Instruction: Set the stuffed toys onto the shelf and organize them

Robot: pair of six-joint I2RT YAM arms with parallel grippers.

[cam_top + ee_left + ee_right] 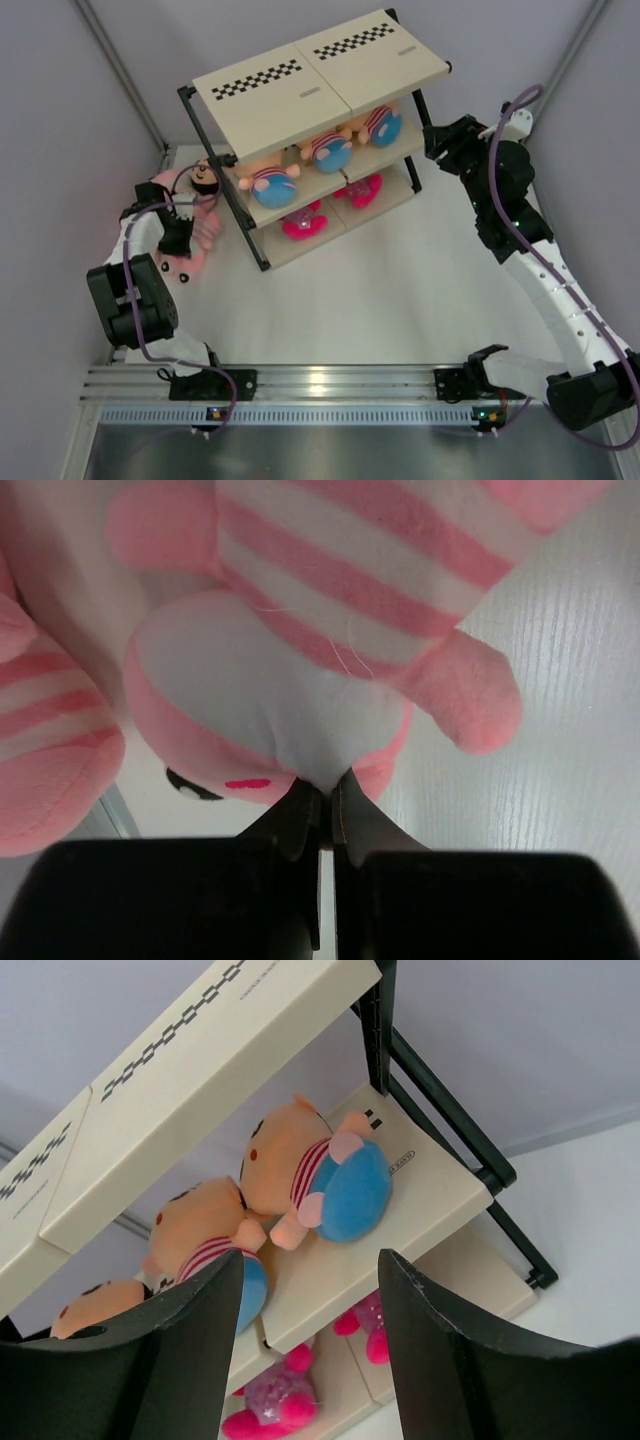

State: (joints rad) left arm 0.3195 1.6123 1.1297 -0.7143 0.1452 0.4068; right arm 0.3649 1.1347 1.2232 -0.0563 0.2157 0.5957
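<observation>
Beside the black-framed cream-board shelf, the pink-striped plush doll is touched at its face by the left tool, pressed shut. Plush is caught between its fingertips. The right tool is held apart, empty.

Under me lies the white tabletop, a silver rail along its near edge, grey walls around its far sides.

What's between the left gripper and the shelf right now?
Top view: the pink doll that the left gripper pinches, then a bare strip of table up to the shelf, at its black frame.
</observation>
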